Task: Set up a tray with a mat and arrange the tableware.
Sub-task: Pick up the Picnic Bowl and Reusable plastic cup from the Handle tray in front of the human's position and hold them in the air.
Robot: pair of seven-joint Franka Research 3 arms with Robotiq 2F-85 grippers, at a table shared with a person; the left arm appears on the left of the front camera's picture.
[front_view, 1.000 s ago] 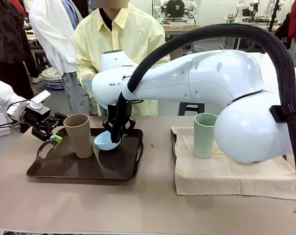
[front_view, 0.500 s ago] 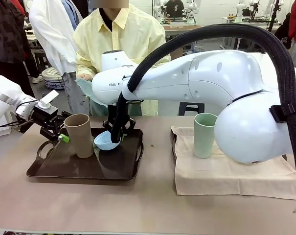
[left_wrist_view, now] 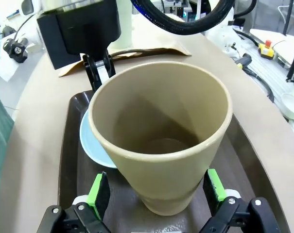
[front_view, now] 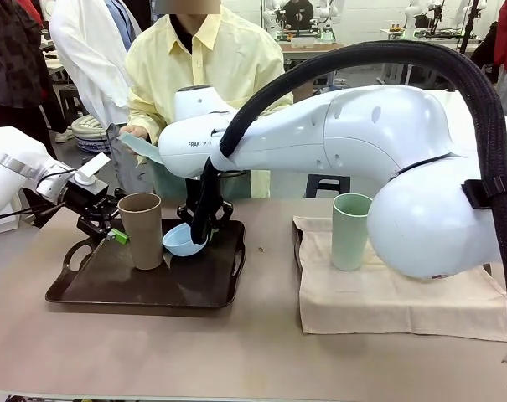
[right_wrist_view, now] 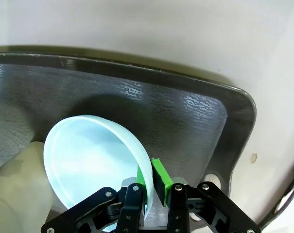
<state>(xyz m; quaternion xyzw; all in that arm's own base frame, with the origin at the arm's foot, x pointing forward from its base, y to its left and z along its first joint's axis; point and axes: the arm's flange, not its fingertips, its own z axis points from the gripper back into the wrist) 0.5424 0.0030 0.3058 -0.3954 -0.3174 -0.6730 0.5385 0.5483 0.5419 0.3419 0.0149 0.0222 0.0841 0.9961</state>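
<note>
Right arm (front_view: 362, 159) takes up most of the right and centre of the front view, reaching left across the middle and down into the tray. Table (front_view: 261, 360) runs along the whole lower part of the frame.

Beige mat (front_view: 387, 301) lies flat at lower right, over a second dark tray, apart from the one at left. Dark tray (front_view: 194, 293) sits lower left of centre.

Tan-brown tumbler (front_view: 142, 230) stands upright in the left half of the tray. Pale green tumbler (front_view: 350, 232) stands upright on the left part of the mat, right of centre.

Pale blue bowl (right_wrist_view: 88, 165) is in the tray just right of the tan tumbler, tipped up on edge. I can't tell whether it touches the tray floor.

Upper left of centre, the person's hand (front_view: 136, 131) holds a teal-green cloth (front_view: 141, 149) behind the tray, off the table.

Right gripper (right_wrist_view: 154, 187) has its green pads pinched together on the blue bowl's rim.

Left gripper (left_wrist_view: 156, 189) comes in from the left edge with jaws spread wide. Its pads sit either side of the tan tumbler's lower wall, not clamping it.
</note>
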